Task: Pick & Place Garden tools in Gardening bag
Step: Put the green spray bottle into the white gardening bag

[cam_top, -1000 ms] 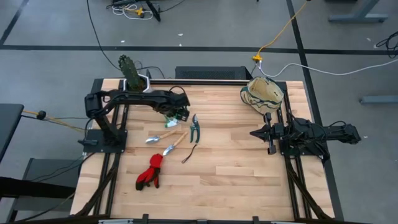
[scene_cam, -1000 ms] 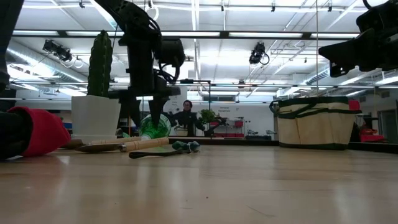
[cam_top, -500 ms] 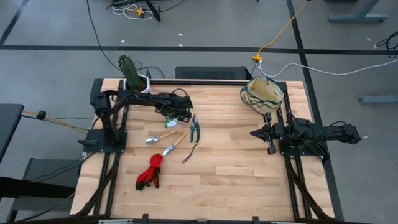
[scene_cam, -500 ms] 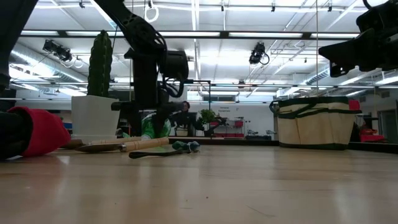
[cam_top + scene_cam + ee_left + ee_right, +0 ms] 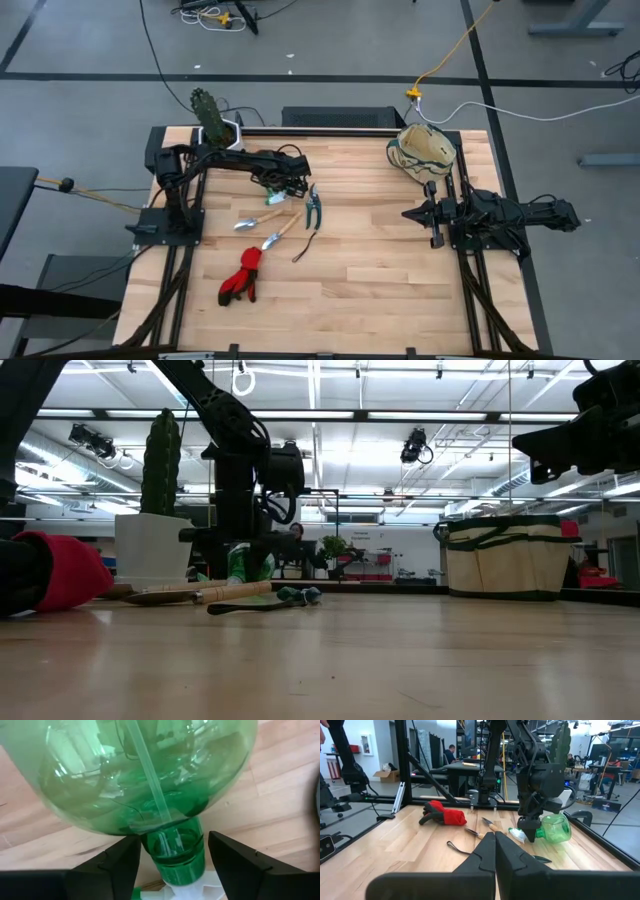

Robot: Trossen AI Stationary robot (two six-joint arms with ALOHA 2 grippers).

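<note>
Left wrist view: left claw (image 5: 172, 857) straddling sprayer (image 5: 150, 785) neck, fingers (image 5: 112, 865) either side, grip not yet tight | sprayer lying on tabletop (image 5: 380, 260) beside shears (image 5: 314, 207), near cactus pot (image 5: 218, 128) | right claw (image 5: 432, 214) clenched, empty, hovering near bag (image 5: 422, 152)

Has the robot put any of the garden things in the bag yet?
Not yet. The bag holds no tool that shows. The left gripper has its fingers either side of the green sprayer's neck, not yet closed. The shears, trowel and red gloves lie on the table.
</note>
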